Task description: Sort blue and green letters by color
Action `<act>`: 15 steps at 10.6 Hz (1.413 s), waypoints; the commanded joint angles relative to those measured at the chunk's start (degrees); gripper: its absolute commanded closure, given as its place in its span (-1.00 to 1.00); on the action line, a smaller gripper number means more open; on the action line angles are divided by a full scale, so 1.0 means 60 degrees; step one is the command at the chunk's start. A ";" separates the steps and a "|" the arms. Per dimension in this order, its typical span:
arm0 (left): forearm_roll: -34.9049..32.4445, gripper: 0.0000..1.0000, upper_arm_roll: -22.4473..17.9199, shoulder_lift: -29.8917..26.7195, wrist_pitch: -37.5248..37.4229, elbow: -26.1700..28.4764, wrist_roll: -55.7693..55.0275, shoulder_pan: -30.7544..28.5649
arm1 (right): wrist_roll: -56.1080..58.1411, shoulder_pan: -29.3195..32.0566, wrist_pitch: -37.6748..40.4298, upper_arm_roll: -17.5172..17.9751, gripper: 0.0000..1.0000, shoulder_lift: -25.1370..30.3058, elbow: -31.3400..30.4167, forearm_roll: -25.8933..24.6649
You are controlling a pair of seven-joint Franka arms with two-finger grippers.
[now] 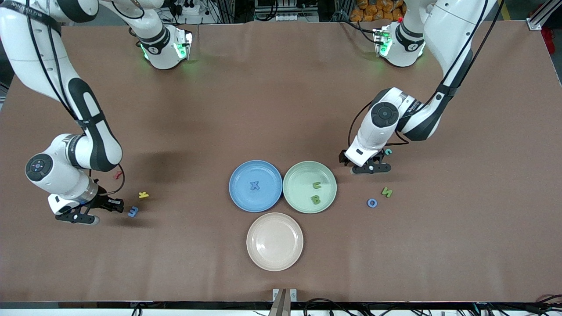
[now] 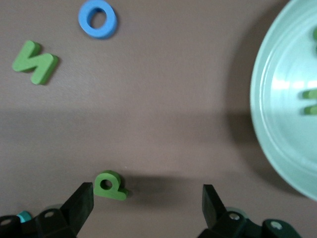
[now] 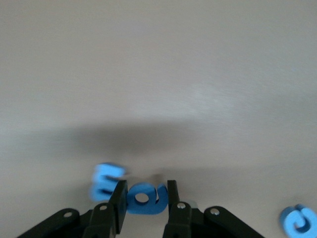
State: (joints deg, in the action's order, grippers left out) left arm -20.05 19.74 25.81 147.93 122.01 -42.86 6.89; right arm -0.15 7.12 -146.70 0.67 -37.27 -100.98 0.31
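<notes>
Front view. Three plates are grouped near the middle of the table: a blue plate (image 1: 237, 193) carrying a blue X (image 1: 254, 185), a green plate (image 1: 296, 193) beside it toward the left arm's end carrying a green U (image 1: 317, 185) and a green B (image 1: 315, 199), and a beige plate (image 1: 275, 242) nearer the camera. The left gripper (image 1: 371, 168) is seen low over the table just beside the green plate; a green N (image 1: 387, 192) and a blue O (image 1: 372, 202) lie nearer the camera than it, and a teal letter (image 1: 388, 151) is partly hidden by the arm. The right gripper (image 1: 83, 216) is seen low at the right arm's end of the table. A blue E (image 1: 133, 212) lies just beside it, with a yellow K (image 1: 143, 195) and a red piece (image 1: 117, 175) farther from the camera.

Left wrist view. The left gripper (image 2: 147, 206) is shown with its fingers (image 2: 79, 203) spread wide and nothing held. A green P (image 2: 110, 185) lies flat between them, close to one finger. The green N (image 2: 34, 62), the blue O (image 2: 97, 18) and the rim of the green plate (image 2: 267, 134) are also shown.

Right wrist view. The right gripper (image 3: 145, 198) is shown clamped on a small blue letter (image 3: 145, 199), whose shape cannot be read. The blue E (image 3: 105, 181) lies just beside the fingers (image 3: 118, 198), and a blue G (image 3: 298, 221) lies well apart.
</notes>
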 commanded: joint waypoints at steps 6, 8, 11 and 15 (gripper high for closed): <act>-0.0599 -0.47 0.0197 -0.0333 0.0408 0.0759 0.1722 -0.1001 | -0.3138 -0.4564 0.0486 -0.0870 0.56 0.0821 -0.0134 0.1133; -0.0585 -0.43 0.0211 -0.0318 0.0408 0.0773 0.1710 -0.1001 | -0.3226 -0.5533 0.0515 -0.0917 0.55 0.0735 0.0055 0.1428; -0.0570 -0.39 0.0343 -0.0303 0.0394 0.0817 0.1622 -0.0987 | -0.3840 -0.6721 0.0413 -0.0932 0.42 0.0369 0.0393 0.1399; -0.0570 -0.28 0.0343 -0.0216 0.0394 0.0964 0.1651 -0.1016 | -0.5172 -0.7442 0.0354 -0.0903 -1.00 -0.0043 0.1258 0.1399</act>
State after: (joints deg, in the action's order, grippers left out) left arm -22.32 21.41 25.51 149.46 126.11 -32.58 1.46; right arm -26.99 -36.83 -144.81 -4.12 -35.85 -96.74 8.03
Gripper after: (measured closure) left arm 0.339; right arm 0.604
